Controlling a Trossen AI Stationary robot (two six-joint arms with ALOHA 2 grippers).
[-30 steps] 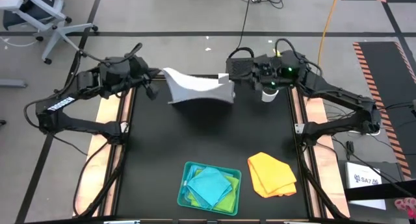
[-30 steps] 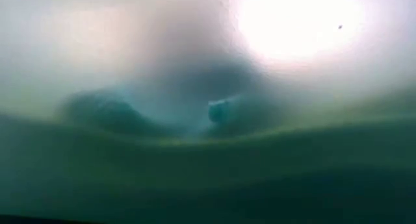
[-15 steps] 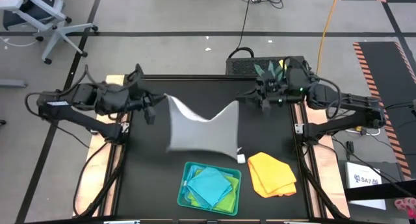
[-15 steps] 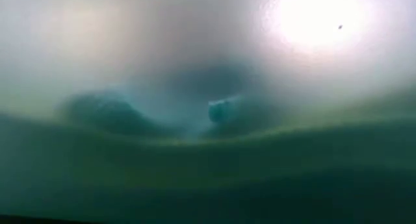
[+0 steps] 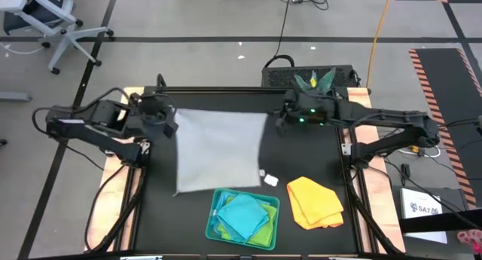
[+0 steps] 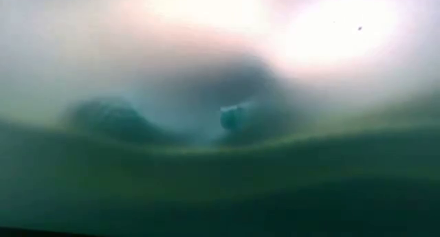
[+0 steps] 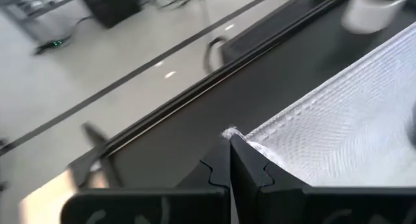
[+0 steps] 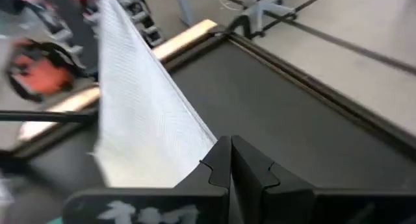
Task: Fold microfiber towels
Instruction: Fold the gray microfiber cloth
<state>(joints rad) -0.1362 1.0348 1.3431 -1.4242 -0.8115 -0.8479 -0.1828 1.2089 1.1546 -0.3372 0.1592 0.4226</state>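
The pale grey-white microfiber towel (image 5: 218, 151) is stretched between my two grippers over the middle of the black table. My left gripper (image 5: 175, 123) is shut at its far left corner and my right gripper (image 5: 273, 123) at its far right corner. The towel's near edge reaches the far rim of the teal tray (image 5: 213, 215), and a white tag (image 5: 269, 179) sticks out at its near right corner. Turquoise and lime green towels (image 5: 245, 217) lie in the tray. A yellow-orange towel (image 5: 315, 202) lies to the tray's right. The low view is blurred. My left gripper pinches the towel's far left corner (image 7: 235, 136) between its two shut fingers, coming from the table's left and slanting down. The far edge runs taut from it toward the other gripper. My right gripper pinches the towel's far right corner (image 8: 207, 145) between its two shut fingers, coming from the table's right and slanting slightly down. The cloth stretches away from the fingers toward the left arm.
The tray and the yellow-orange towel take up the near middle and near right of the table. A raised frame (image 5: 226, 90) runs along the table's far edge. Bare black tabletop (image 5: 162, 215) lies near left of the tray.
Both grippers have come down and toward the table's near edge, both staying shut on the towel's corners. The towel, which sagged in a bunch between them at the far edge, has swung out and now lies spread flat toward the tray, far edge taut.
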